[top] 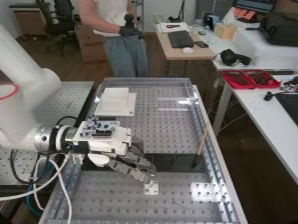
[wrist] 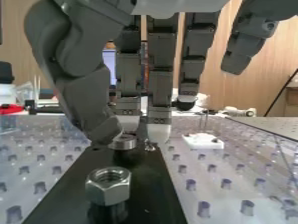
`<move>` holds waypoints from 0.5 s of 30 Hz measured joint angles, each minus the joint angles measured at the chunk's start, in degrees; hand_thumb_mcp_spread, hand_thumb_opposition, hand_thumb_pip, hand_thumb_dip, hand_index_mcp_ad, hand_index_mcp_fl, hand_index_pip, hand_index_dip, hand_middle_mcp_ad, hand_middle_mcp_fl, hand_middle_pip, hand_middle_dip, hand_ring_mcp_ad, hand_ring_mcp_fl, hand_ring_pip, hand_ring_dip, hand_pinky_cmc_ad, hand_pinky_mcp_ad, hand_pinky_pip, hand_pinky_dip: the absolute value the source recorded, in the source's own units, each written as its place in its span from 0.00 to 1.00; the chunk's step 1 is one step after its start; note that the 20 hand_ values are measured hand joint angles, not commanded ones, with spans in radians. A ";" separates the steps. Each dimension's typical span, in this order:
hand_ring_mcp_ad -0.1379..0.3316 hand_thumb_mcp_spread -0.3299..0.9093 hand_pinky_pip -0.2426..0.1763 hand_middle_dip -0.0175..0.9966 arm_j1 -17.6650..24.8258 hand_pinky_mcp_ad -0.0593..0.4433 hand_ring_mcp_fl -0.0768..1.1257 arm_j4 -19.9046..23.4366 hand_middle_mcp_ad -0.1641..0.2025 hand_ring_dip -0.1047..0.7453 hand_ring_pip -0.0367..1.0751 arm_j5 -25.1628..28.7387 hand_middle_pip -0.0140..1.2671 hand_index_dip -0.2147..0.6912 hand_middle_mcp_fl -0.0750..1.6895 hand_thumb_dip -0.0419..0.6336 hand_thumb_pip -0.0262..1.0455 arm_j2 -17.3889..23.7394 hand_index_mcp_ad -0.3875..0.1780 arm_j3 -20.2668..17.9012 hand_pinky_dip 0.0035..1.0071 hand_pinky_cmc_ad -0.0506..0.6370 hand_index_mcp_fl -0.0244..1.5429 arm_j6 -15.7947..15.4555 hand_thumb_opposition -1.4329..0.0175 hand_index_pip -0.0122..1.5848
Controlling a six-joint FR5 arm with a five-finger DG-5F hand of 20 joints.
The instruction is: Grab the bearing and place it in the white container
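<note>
Bearing (wrist: 124,143) on black strip (wrist: 157,192), right at hand (wrist: 74,82); cannot tell whether hand grips it. Smooth, low ring: off-centre pinch could squirt it sideways; pressing too deep could jam hand on strip. Nut (wrist: 108,186) near: sideways drift could knock it. White box (top: 111,99), likely container, well apart: weak hold could drop bearing en route.

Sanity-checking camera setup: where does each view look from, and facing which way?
High view: fixed above the bench's near end, slanting down along it; arm and fingers enter from the view's left.
Wrist view: on the arm's wrist, looking past its fingers, low along the dark strip with the nut.
Shared: fingers, bench, dark strip.
</note>
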 joint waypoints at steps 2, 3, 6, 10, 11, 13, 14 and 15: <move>0.48 0.68 0.48 0.66 0.03 0.70 0.37 0.00 0.61 0.75 0.14 0.03 0.48 0.32 0.44 0.50 0.62 0.01 0.60 0.00 0.18 0.61 0.25 0.01 0.41 0.74; 0.48 0.68 0.48 0.66 0.06 0.70 0.37 0.00 0.61 0.75 0.14 0.07 0.48 0.32 0.43 0.50 0.62 0.00 0.60 0.00 0.18 0.60 0.25 0.12 0.41 0.75; 0.48 0.68 0.48 0.66 0.14 0.70 0.38 -0.10 0.61 0.75 0.16 0.20 0.49 0.32 0.44 0.50 0.62 -0.08 0.60 0.08 0.18 0.59 0.25 0.31 0.41 0.74; 0.48 0.68 0.47 0.66 0.26 0.70 0.38 -0.25 0.60 0.75 0.16 0.20 0.50 0.31 0.44 0.50 0.62 -0.26 0.60 0.12 0.17 0.58 0.25 0.14 0.41 0.74; 0.48 0.68 0.47 0.66 0.28 0.70 0.38 -0.31 0.60 0.75 0.16 0.20 0.50 0.31 0.44 0.50 0.62 -0.29 0.60 0.14 0.17 0.58 0.25 0.13 0.41 0.74; 0.48 0.68 0.47 0.67 0.31 0.70 0.38 -0.45 0.60 0.75 0.16 0.18 0.51 0.30 0.44 0.50 0.62 -0.29 0.60 0.14 0.17 0.58 0.25 0.02 0.41 0.74; 0.48 0.68 0.48 0.67 0.31 0.70 0.38 -0.55 0.60 0.75 0.16 0.16 0.51 0.30 0.44 0.50 0.62 -0.29 0.60 0.13 0.17 0.58 0.26 -0.12 0.41 0.74; 0.48 0.68 0.48 0.67 0.30 0.70 0.38 -0.58 0.60 0.75 0.16 0.14 0.51 0.30 0.44 0.50 0.62 -0.29 0.60 0.11 0.17 0.58 0.26 -0.18 0.41 0.75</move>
